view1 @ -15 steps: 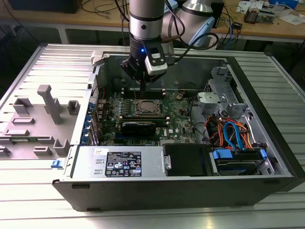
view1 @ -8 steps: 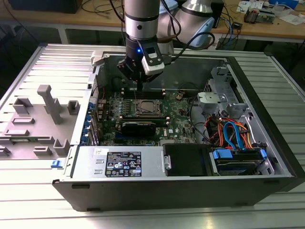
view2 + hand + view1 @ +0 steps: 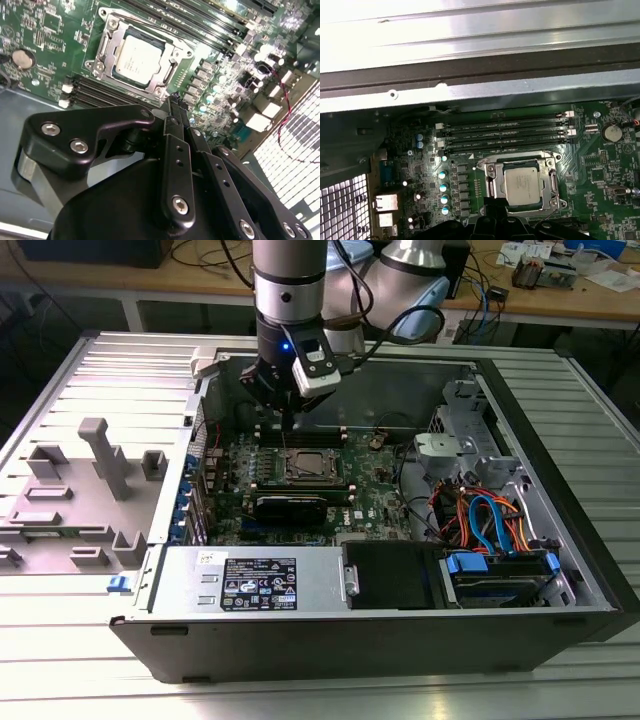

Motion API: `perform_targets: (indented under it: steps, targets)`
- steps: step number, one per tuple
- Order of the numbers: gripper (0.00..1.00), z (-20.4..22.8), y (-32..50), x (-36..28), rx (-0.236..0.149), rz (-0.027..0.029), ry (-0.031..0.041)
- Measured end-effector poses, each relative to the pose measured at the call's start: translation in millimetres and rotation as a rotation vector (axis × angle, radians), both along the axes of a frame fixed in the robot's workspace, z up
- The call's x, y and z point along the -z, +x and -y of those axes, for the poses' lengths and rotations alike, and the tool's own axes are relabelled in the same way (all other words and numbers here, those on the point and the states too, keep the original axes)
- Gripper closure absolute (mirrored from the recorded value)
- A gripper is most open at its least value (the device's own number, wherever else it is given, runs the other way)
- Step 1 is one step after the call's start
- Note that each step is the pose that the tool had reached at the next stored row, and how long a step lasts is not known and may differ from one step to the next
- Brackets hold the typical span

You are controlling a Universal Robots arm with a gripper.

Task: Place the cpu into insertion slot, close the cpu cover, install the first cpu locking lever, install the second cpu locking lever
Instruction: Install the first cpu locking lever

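Dull silver-grey on cpu (image 3: 136,56). Shiny silver on cpu cover (image 3: 494,185). Green, speckled with pale components, on motherboard (image 3: 372,496). Matt black on gripper (image 3: 174,102). Blue and orange on cables (image 3: 490,522). Pale grey, parallel ribbing, on table (image 3: 560,680).

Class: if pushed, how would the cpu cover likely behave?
The cpu cover is a thin metal frame, so probably stiff yet bendable under hard force. Lying flat around the cpu, it likely won't slide or tip.
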State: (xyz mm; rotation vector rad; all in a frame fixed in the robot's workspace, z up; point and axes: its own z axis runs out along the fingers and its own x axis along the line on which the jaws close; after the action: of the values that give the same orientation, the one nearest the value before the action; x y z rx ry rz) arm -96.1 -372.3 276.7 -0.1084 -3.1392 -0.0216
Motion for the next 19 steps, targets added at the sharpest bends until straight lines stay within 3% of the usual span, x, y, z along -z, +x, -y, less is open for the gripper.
perform_targets:
  steps: [6, 10, 11, 12, 13, 14, 19]
  targets:
    - [0.89, 0.0, -15.0, 0.8, -0.009, 0.0050, 0.0002]
    - [0.89, -0.1, -19.4, 1.4, -0.011, 0.0091, 0.0002]
    - [0.89, 0.0, -19.8, 1.5, -0.011, 0.0142, -0.0001]
    - [0.89, 0.0, -20.4, 1.7, -0.012, 0.0262, 0.0000]
    - [0.89, 0.0, -21.1, 1.8, -0.012, 0.0342, 0.0000]
    - [0.89, 0.0, -21.9, 1.9, -0.013, 0.0392, 0.0000]
    - [0.89, 0.0, -24.9, 2.9, -0.024, 0.0407, 0.0012]
